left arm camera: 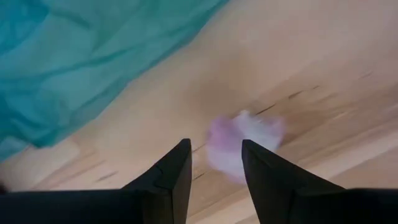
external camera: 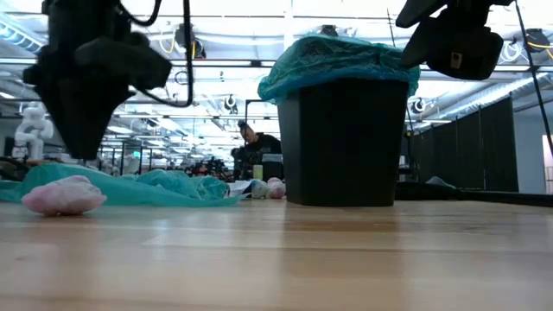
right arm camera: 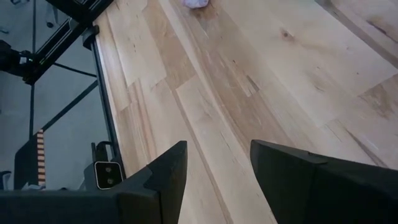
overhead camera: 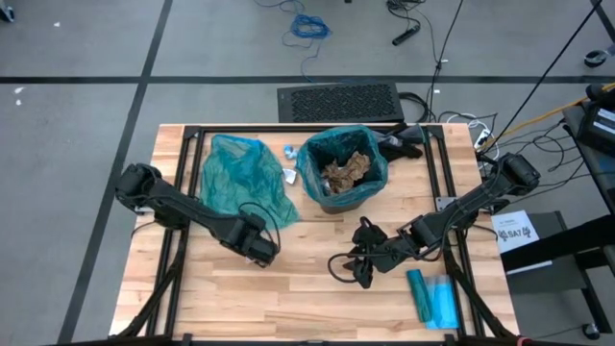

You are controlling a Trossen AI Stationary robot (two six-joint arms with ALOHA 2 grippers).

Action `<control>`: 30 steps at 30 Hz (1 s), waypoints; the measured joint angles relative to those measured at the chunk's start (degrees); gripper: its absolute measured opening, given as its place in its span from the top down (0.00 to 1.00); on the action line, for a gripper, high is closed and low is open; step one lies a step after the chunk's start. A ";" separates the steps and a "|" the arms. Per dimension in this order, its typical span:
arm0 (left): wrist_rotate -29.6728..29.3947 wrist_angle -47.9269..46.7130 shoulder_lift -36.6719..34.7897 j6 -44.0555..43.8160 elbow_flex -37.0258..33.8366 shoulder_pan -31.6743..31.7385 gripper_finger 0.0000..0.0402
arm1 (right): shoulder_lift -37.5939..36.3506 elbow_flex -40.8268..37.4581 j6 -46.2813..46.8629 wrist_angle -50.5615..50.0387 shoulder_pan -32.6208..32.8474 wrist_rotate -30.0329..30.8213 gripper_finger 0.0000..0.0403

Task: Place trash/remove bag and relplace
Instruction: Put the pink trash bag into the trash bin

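Note:
A black bin [overhead camera: 342, 169] lined with a teal bag stands at the table's far middle, with brown paper trash [overhead camera: 346, 171] inside it. A loose teal bag [overhead camera: 240, 178] lies flat to its left. My left gripper [left arm camera: 214, 146] points down, open, just above a pinkish-white paper wad [left arm camera: 244, 140] that rests on the wood [external camera: 62, 194], apart from the fingers. Two small wads [overhead camera: 288, 175] lie between the loose bag and the bin. My right gripper [overhead camera: 357, 267] hangs open over bare wood in front of the bin.
A teal packet [overhead camera: 432, 298] lies at the near right. Something black [overhead camera: 404, 140] lies behind the bin's right side. Black frame rails run along the table's edges [overhead camera: 183, 173]. Bare wood lies between the two grippers [overhead camera: 307, 288].

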 joint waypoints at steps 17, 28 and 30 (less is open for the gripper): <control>12.16 10.86 12.23 5.43 1.09 -0.79 0.88 | 0.00 0.00 1.09 -0.03 0.00 0.20 0.58; -3.65 12.09 6.49 10.61 13.15 -0.90 1.00 | 0.00 0.00 0.81 -0.26 0.00 0.24 0.58; -6.76 11.05 4.67 11.56 14.83 -0.50 1.00 | 0.00 0.02 0.74 -0.25 0.00 0.23 0.58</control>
